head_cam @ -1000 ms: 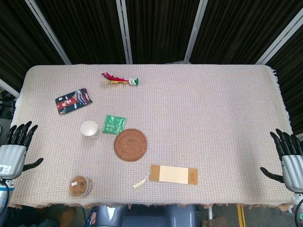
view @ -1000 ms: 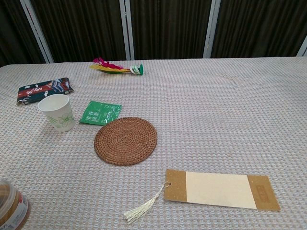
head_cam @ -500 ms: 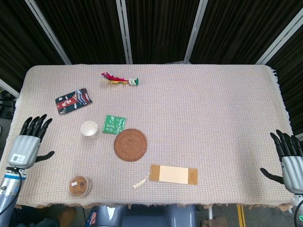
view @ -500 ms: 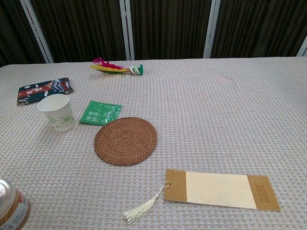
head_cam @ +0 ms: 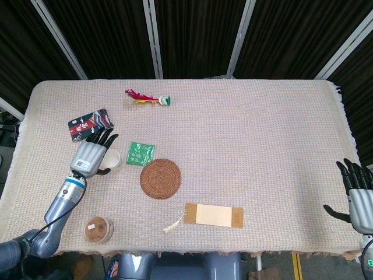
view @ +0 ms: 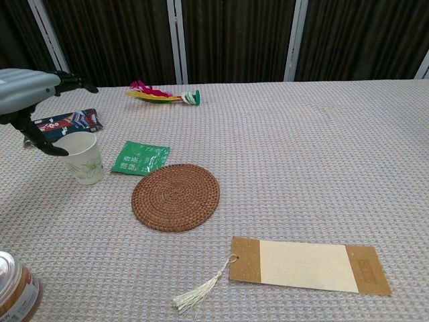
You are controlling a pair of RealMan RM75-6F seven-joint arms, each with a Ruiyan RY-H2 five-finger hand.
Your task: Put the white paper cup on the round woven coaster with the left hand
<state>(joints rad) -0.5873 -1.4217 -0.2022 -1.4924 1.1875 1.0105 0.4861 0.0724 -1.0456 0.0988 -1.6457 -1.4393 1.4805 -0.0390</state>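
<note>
The white paper cup (view: 83, 158) with a green leaf print stands upright on the cloth, left of the round woven coaster (view: 175, 196). In the head view the cup (head_cam: 113, 161) is partly covered by my left hand (head_cam: 91, 154), which hovers open just over its left side with fingers spread. The chest view shows that left hand (view: 32, 94) above and left of the cup, its thumb near the rim. The coaster (head_cam: 160, 178) is bare. My right hand (head_cam: 356, 193) hangs open past the table's right front corner.
A green sachet (head_cam: 140, 153) lies between cup and coaster. A dark patterned packet (head_cam: 88, 122) is behind the cup, a round tin (head_cam: 97, 228) at the front left, a bookmark with tassel (head_cam: 213, 215) in front, a feathered toy (head_cam: 147, 97) at the back.
My left hand has swung from the table's left edge in over the cloth to the cup. The right hand has dropped slightly. The cup stands where it was.
</note>
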